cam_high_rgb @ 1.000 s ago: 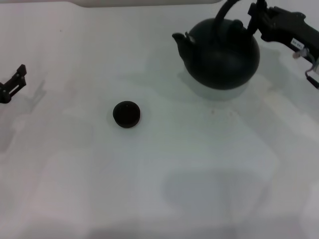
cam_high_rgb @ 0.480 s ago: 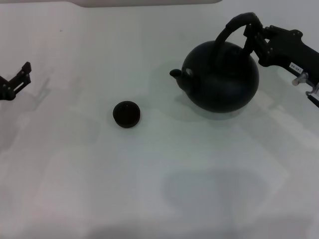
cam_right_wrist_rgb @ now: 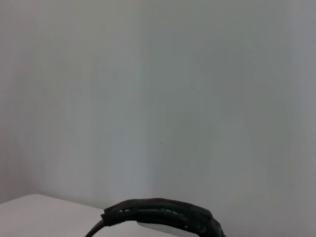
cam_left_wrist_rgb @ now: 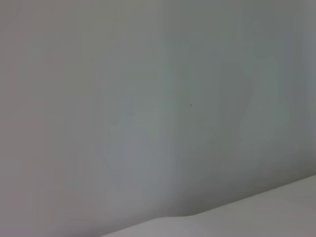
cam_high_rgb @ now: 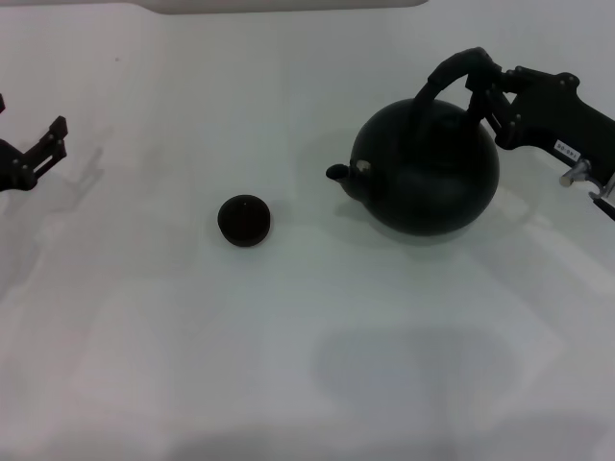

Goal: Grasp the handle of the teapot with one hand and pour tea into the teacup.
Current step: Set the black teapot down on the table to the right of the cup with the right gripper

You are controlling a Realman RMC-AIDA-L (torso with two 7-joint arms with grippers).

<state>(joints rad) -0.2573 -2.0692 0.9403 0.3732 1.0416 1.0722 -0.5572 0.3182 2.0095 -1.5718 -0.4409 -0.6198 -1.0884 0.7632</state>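
Right jaws are clenched on the handle (cam_high_rgb: 452, 75), at its crown/right end; the right gripper (cam_high_rgb: 487, 88) is seen at the pot's upper right in the head view, w/ its black body running off toward the right edge. The handle arches over the pot (cam_high_rgb: 428, 168), which is held tilted w/ the spout (cam_high_rgb: 344, 175) pointed toward the cup (cam_high_rgb: 243, 220). Whether the pot base is touching the counter (cam_high_rgb: 288, 346) can't be told; a faint shadow is seen just under it. A small silvery tag is visible on the spout.

The cup is set upright on the counter, to the left of the pot and slightly nearer the robot, apart from the spout tip w/ bare counter between. Nothing can be made out inside it.

In the right wrist view only a stretch of the handle (cam_right_wrist_rgb: 158, 215) is shown, ribbed along its crown.

The left gripper (cam_high_rgb: 34, 156) is parked far left of the pot, well apart from the cup; its jaws are seen released, holding nothing.
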